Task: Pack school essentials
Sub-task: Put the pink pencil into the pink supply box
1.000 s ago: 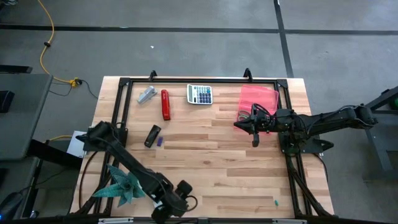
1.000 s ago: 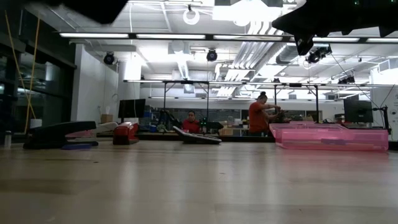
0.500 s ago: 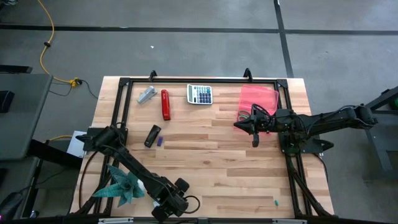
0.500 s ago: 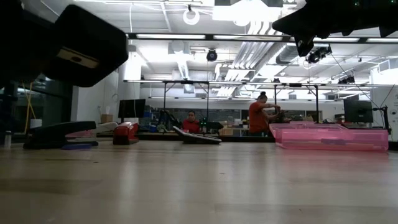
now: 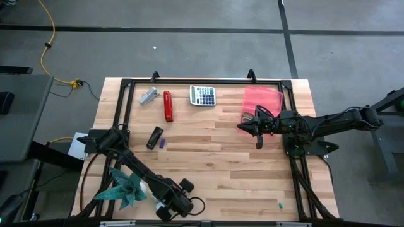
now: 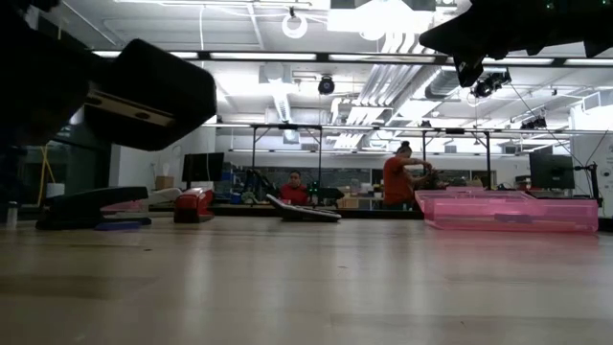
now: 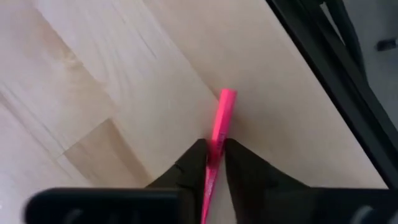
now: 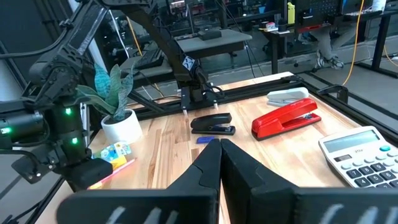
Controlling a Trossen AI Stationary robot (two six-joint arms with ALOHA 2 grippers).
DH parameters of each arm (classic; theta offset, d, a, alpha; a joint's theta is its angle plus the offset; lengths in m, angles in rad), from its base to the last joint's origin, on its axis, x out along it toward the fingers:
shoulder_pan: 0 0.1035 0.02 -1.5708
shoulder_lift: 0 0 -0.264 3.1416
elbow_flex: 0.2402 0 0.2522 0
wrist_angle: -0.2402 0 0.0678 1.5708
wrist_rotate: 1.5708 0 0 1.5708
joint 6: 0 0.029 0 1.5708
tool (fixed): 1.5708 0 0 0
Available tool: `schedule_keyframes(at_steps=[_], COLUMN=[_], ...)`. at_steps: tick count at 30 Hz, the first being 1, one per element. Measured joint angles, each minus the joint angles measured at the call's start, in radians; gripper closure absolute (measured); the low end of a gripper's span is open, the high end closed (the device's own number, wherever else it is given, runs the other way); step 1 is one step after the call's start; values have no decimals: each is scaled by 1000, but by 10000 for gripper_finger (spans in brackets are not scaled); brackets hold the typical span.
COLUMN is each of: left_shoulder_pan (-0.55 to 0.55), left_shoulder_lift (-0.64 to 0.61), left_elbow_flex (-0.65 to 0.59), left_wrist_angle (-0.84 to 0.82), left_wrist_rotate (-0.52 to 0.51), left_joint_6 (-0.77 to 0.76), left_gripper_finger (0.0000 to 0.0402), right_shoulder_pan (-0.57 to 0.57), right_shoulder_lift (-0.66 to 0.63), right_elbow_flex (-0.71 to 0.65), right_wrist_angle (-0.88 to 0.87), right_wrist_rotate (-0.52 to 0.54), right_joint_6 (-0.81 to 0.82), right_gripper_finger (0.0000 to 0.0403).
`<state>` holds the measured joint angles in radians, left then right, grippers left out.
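Pale planked wood table (image 5: 208,157), smooth matt; glossy red plastic stapler (image 8: 286,117); translucent pink plastic tray (image 6: 512,211); smooth pink stick (image 7: 219,134)

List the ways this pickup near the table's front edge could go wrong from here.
1. The left gripper has its fingers closed on the pink stick near one end, most of it running back under the gripper; it may pivot or slip when lifted.
2. The grasp is close to the black frame rail at the table edge; a dropped stick could roll under or off.
3. The pink case lies far across the table, past the idle right gripper, so the carry is long.
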<state>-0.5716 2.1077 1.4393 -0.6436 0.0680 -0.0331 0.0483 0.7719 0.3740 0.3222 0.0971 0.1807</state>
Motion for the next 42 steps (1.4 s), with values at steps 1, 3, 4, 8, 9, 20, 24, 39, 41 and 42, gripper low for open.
schedule_keyframes(at_steps=[1,3,4,8,9,20,24,39,41,42], left_shoulder_pan=[3,10,14,28,33,127,189,638,677,695], left_shoulder_lift=[-1,-2,-1,6,8,-140,-251,-731,-779,-799], left_elbow_flex=[-1,3,7,30,36,51,52,-310,-430,-489], left_wrist_angle=[0,-1,-4,-11,-9,-21,-20,591,768,856], left_wrist_rotate=[6,12,16,30,35,86,114,4,7,7], left_joint_6=[1,-2,-4,20,27,145,196,17,-52,-87], left_gripper_finger=[376,392,393,397,398,401,401,401,401,401], right_shoulder_pan=[0,0,0,0,0,0,0,0,0,0], right_shoulder_lift=[0,0,0,0,0,-1,-1,-1,-1,-1], right_elbow_flex=[0,0,0,0,0,0,0,0,0,0], right_wrist_angle=[0,0,0,1,1,6,17,56,65,71], right_wrist_rotate=[0,0,0,0,0,0,0,-23,-46,-47], right_joint_6=[1,1,1,2,2,1,1,38,39,39], right_gripper_finger=[403,403,403,403,403,403,403,403,403,403])
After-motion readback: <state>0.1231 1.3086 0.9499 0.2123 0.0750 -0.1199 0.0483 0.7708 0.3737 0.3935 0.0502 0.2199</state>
